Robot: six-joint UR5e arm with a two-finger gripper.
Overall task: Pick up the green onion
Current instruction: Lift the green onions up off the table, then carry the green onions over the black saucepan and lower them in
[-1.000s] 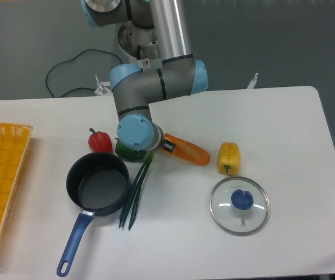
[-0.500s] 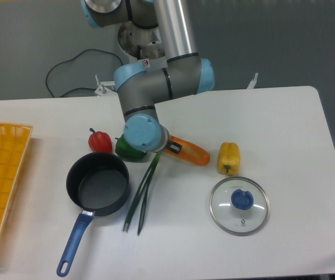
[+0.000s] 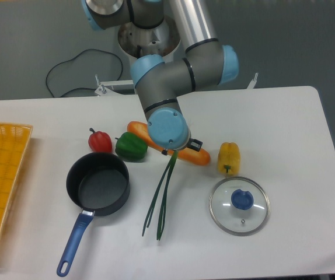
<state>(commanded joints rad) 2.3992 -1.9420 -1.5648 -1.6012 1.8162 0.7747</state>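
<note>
The green onion (image 3: pixel 166 176) is a bundle of thin dark green stalks. Its top end disappears under the arm's blue wrist, and the stalks trail down and to the left, with their tips near the table's front. My gripper (image 3: pixel 170 153) points down beneath the wrist and is mostly hidden by it. It is shut on the onion's upper end, just in front of the orange carrot (image 3: pixel 192 156).
A green bell pepper (image 3: pixel 131 146) and a red pepper (image 3: pixel 100 140) sit left of the wrist, and a yellow pepper (image 3: pixel 228 157) sits to the right. A black pot (image 3: pixel 98 184) with a blue handle is front left. A glass lid (image 3: pixel 239 205) is front right. A yellow basket (image 3: pixel 1 186) is at the left edge.
The arm has swung right, off the green pepper and over the carrot. The green onion has travelled right with the gripper, its tips sliding away from the pot.
</note>
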